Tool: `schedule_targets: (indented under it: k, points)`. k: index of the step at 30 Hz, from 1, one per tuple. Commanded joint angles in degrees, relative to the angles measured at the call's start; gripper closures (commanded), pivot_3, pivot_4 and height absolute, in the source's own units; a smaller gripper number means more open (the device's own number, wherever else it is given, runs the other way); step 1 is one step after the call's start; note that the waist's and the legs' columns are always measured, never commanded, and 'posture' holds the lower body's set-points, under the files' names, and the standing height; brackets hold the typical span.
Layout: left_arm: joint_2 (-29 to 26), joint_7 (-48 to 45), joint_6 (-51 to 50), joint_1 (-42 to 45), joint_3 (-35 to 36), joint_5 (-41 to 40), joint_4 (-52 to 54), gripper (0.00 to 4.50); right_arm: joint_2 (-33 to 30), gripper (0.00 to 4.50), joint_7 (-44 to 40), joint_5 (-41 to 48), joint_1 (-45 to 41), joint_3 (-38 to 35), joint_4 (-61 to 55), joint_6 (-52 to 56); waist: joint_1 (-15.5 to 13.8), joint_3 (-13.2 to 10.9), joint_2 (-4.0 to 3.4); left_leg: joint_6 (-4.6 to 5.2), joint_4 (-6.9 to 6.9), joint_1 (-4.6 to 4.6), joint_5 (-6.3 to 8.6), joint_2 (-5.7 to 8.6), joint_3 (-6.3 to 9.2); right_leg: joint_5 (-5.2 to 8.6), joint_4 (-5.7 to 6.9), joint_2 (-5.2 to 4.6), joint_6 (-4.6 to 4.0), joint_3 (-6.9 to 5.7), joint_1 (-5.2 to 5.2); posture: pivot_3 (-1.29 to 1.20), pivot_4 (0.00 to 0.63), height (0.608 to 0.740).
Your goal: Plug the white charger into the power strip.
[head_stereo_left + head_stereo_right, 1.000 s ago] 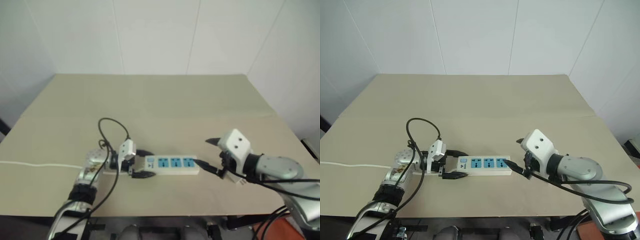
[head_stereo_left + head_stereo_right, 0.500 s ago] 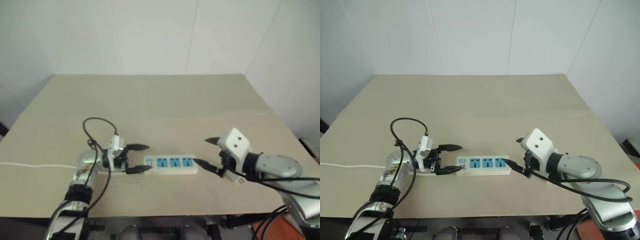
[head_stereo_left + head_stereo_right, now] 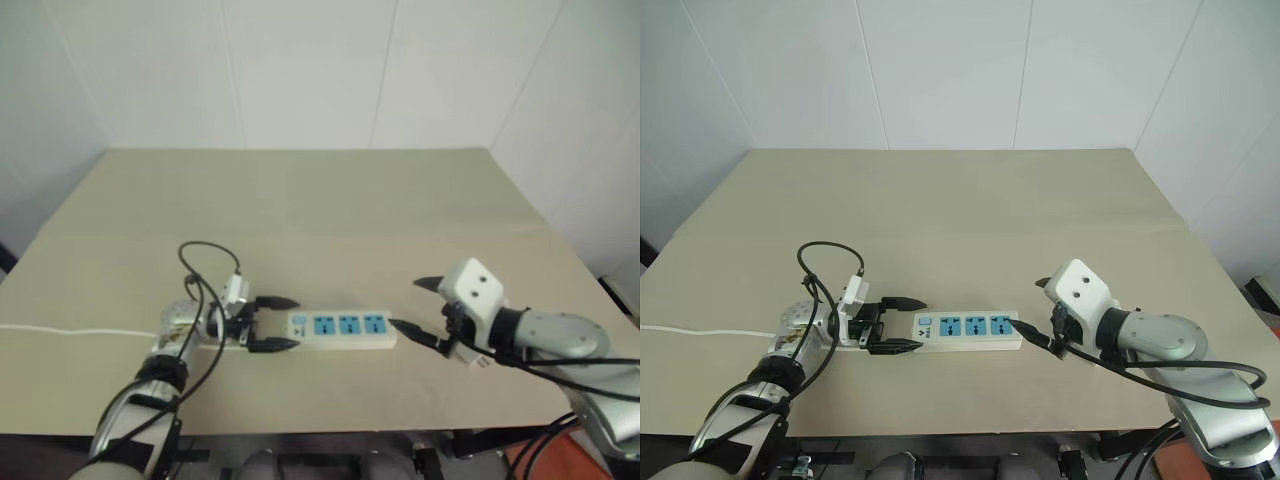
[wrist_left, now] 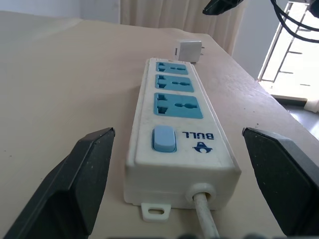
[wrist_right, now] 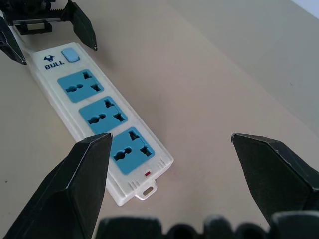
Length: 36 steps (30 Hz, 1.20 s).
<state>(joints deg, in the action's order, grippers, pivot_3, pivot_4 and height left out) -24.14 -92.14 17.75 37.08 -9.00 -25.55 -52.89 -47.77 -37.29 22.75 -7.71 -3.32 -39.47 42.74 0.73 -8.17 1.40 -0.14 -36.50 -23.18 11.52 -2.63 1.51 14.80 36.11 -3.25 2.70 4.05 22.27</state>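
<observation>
The power strip (image 3: 968,330) is flanked by both pincers, left (image 3: 896,324) and right (image 3: 1028,313) (each spread apart, empty), presumably for steadying

The left arm reaches in low from the near left, forearm angled forward and wrist bent so that the left gripper (image 3: 895,324) points level toward the robot's right; its two black fingers (image 4: 79,181) stand wide apart with nothing between them. The right arm enters from the near right, forearm lying across toward the centre; the right gripper (image 3: 422,309) points forward, leftward and slightly downward; its fingers (image 5: 75,196) are likewise spread fully and hold nothing; the two grippers face each other, well apart.
</observation>
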Motion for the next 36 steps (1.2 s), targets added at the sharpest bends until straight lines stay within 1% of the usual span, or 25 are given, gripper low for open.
schedule_targets:
  k: [1, 8, 16, 19, 21, 27, 29, 31, 32, 34, 36]
  points:
    - [0.3, -0.4, 3.0, 2.1, -1.7, -1.6, -2.4, 0.04, -0.9, 0.0, -0.2, 0.2, -0.2, -2.6, -1.9, -0.6, 0.0, 0.0, 0.0, 0.0, 0.0, -0.01, 0.0, 0.0, 0.0, 0.0, 0.0, 0.0, 0.0, 0.0, 0.0, 0.0, 0.15, 0.74]
    - [0.9, -0.4, 5.7, 3.4, -4.2, -2.1, -6.3, 0.04, -1.4, 0.0, -0.4, 0.3, 0.5, -3.4, -2.4, -0.3, 0.0, 0.0, 0.0, 0.0, 0.0, -0.02, 0.0, 0.0, 0.0, 0.0, -0.01, 0.0, 0.0, 0.0, 0.01, 0.0, 0.15, 0.74]
    - [2.2, -0.4, 8.0, 4.1, -4.0, -2.1, -9.1, 0.04, -2.0, 0.0, -0.3, 0.7, 0.9, -3.9, -2.9, 0.1, 0.0, 0.0, 0.0, 0.0, 0.0, -0.01, 0.0, 0.01, 0.0, 0.0, -0.01, -0.01, 0.0, 0.0, 0.0, 0.0, 0.15, 0.74]
    - [2.2, -0.4, 7.7, 3.9, -4.6, -2.3, -9.1, 0.61, -2.0, 0.0, -0.2, 0.8, 1.1, -4.0, -3.0, 0.2, 0.0, 0.0, 0.0, 0.0, 0.0, -0.02, 0.0, 0.01, 0.0, 0.0, -0.01, -0.01, 0.0, 0.0, 0.0, 0.0, 0.15, 0.74]
    - [2.2, -0.4, 7.3, 3.7, -4.7, -2.4, -9.0, 1.21, -2.1, 0.0, -0.1, 0.9, 1.0, -4.0, -3.2, 0.4, 0.0, 0.0, 0.0, 0.0, 0.0, -0.01, 0.0, 0.01, 0.0, 0.0, -0.01, -0.01, 0.01, 0.0, 0.0, 0.0, 0.15, 0.74]
    - [2.2, -0.4, 8.2, 3.4, -4.8, -1.8, -8.1, 1.23, -2.4, 0.0, 0.1, 1.0, 0.4, -4.3, -3.3, 0.9, -0.1, 0.0, 0.0, 0.0, 0.0, -0.01, 0.0, 0.01, 0.0, 0.0, -0.01, -0.01, 0.01, 0.0, -0.01, 0.0, 0.15, 0.74]
    - [2.0, -0.4, 8.4, 3.0, -5.3, -2.1, -6.6, 1.23, -3.7, 0.0, -0.1, 2.4, -1.0, -5.0, -3.6, 4.0, -0.1, 0.0, 0.0, 0.0, 0.0, -0.02, 0.0, 0.01, 0.0, 0.0, -0.01, -0.02, 0.01, 0.0, 0.0, 0.0, 0.15, 0.74]
    - [1.8, -0.4, 8.7, 2.5, -5.7, -2.2, -5.1, 1.23, -6.9, 0.0, 0.2, 3.8, -4.4, -4.8, -4.4, 11.2, 0.0, 0.0, 0.0, 0.0, 0.0, -0.02, 0.0, 0.01, 0.0, 0.0, -0.01, -0.03, 0.0, 0.0, 0.0, 0.0, 0.15, 0.74]
    - [1.4, -0.4, 8.7, 2.3, -6.3, -2.1, -4.2, 1.23, -8.1, 0.0, 0.7, 5.4, -7.8, -4.8, -4.1, 16.6, 0.0, 0.0, -0.01, 0.0, 0.0, -0.03, 0.0, 0.02, -0.02, 0.0, -0.02, -0.04, 0.0, 0.02, 0.01, 0.0, 0.15, 0.74]
    - [0.7, -0.4, 8.9, 1.5, -7.8, -1.4, -2.0, 1.23, -9.2, 0.0, 0.3, 11.0, -17.5, -5.6, -0.9, 29.7, 0.2, 0.0, -0.01, 0.0, 0.0, -0.01, 0.0, 0.0, -0.02, -0.01, -0.02, -0.04, -0.02, 0.0, 0.01, 0.0, 0.15, 0.74]
    - [0.4, -0.4, 8.7, 0.9, -8.2, -1.2, -0.6, 1.23, -10.4, 0.0, -0.1, 13.3, -23.9, -4.5, 0.9, 38.1, 0.1, 0.0, -0.02, 0.0, 0.04, 0.0, 0.0, -0.02, -0.01, -0.04, -0.02, -0.03, -0.08, 0.0, 0.02, 0.0, 0.15, 0.74]
